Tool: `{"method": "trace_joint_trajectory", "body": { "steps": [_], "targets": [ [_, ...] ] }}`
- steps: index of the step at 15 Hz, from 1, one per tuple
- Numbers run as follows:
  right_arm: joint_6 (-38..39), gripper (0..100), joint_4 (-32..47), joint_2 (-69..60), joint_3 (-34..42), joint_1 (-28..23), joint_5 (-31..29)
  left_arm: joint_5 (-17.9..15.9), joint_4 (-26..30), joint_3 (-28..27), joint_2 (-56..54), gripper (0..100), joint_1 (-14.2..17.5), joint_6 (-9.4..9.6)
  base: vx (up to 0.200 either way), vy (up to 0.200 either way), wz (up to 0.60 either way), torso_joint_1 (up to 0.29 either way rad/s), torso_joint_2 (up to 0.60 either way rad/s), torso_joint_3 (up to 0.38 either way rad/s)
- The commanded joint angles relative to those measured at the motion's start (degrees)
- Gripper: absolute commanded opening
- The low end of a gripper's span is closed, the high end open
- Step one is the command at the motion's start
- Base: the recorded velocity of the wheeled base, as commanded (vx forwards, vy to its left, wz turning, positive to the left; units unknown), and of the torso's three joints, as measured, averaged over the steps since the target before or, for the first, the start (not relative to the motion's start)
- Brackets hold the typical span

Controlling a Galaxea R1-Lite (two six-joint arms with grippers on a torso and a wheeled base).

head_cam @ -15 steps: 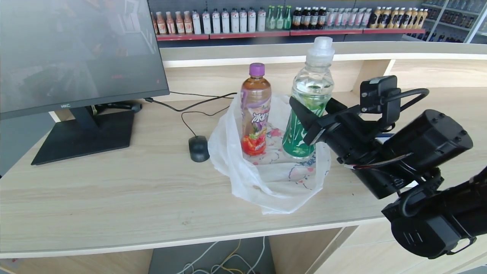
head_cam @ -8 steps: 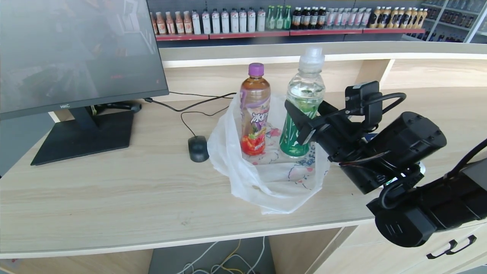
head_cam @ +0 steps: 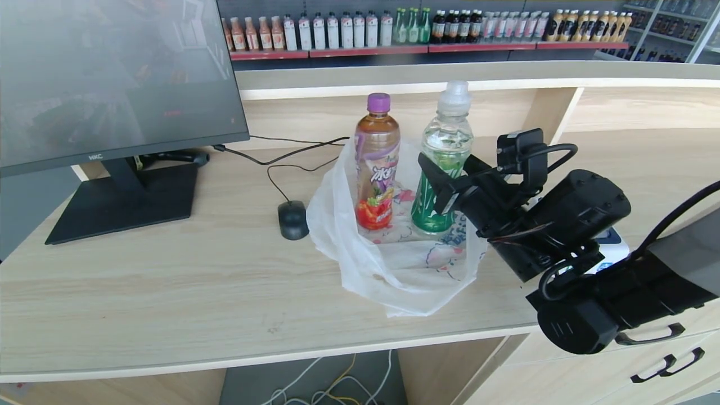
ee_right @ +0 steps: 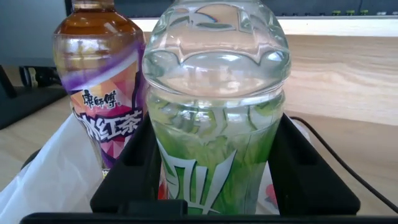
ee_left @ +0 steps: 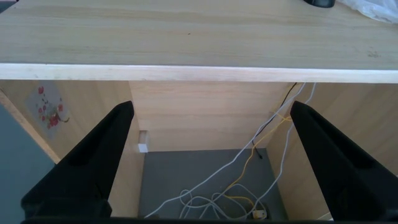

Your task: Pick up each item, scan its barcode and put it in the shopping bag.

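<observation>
A white plastic shopping bag lies open on the wooden counter. An amber tea bottle with a purple cap stands upright in it. Right beside it is a clear bottle with a green label, upright, its base down among the bag's folds. My right gripper is shut on this green-label bottle around its middle. The right wrist view shows the green-label bottle between the fingers, with the tea bottle next to it. My left gripper hangs open below the counter's front edge.
A monitor on a black stand fills the back left. A black mouse and its cable lie just left of the bag. A raised ledge runs along the back. Drawer handles show below my right arm. Cables lie under the counter.
My right gripper has come down and slightly left with the green-label bottle. The bottle now sits lower, close beside the tea bottle in the bag.
</observation>
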Motion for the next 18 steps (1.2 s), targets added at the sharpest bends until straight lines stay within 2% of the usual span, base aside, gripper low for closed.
{"method": "trace_joint_trajectory", "body": {
  "steps": [1, 18],
  "targets": [
    [-0.04, 0, -0.06, 0.57, -0.09, -0.22, 0.03, 0.0, -0.01, 0.0, -0.02, 100, 0.02, 0.0, 0.0, 0.0, 0.0, 0.0, 0.0, 0.0],
    [0.05, 0, -0.06, 2.51, 0.35, -0.13, 0.03, 0.0, -0.01, 0.0, -0.02, 100, 0.02, 0.0, 0.0, 0.0, 0.0, 0.0, 0.0, 0.0]
  ]
}}
